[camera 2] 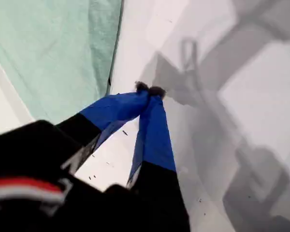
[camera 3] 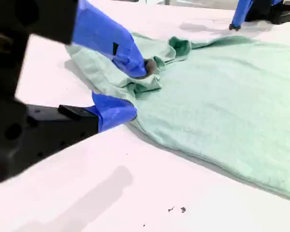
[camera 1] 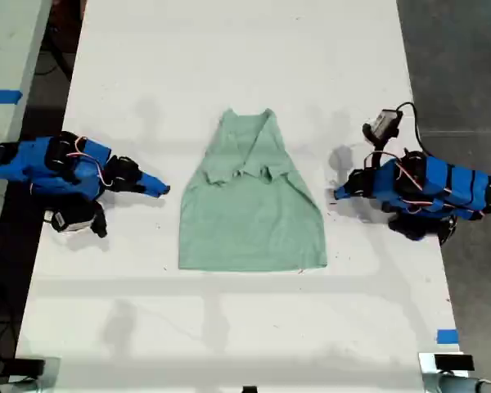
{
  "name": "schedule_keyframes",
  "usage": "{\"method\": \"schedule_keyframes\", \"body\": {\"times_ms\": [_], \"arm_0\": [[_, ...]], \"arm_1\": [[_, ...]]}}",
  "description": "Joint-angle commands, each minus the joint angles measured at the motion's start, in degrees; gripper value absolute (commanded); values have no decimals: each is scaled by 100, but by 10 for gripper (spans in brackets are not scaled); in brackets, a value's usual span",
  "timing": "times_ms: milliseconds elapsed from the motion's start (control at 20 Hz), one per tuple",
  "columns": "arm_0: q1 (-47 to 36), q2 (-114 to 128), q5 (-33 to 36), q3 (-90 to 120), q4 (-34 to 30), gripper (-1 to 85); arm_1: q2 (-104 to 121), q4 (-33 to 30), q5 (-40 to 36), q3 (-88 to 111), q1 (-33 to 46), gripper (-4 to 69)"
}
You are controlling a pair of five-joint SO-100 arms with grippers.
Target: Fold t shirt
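The t shirt (camera 1: 254, 213) lies flat mid-way along the white table (camera 1: 229, 65), hem toward the exterior view's bottom edge and both sleeves already turned in over the chest, with an arm parked on either side of it. My first gripper (camera 2: 150, 90) has its jaws pressed together on nothing, just beside the shirt's edge, while my second gripper (camera 3: 135, 92) has its jaws apart around the rumpled fold of cloth. To fold cleanly, I judge I should pinch only the top layers there, take a matching hold opposite, and carry both across level.
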Motion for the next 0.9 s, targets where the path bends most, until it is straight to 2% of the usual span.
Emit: {"method": "schedule_keyframes", "body": {"times_ms": [0, 300, 650, 750, 850], "arm_0": [[35, 26, 44, 53, 9, 107], [35, 26, 44, 53, 9, 108], [35, 26, 44, 53, 9, 108], [35, 26, 44, 53, 9, 108], [35, 26, 44, 53, 9, 108]], "arm_1": [[53, 123, 97, -35, 18, -12], [53, 185, 316, -88, -220, -10], [18, 229, 334, -439, -62, -8], [-940, 229, 721, -1389, -255, -8], [-3076, 0, 896, -2681, -457, -8]]}}
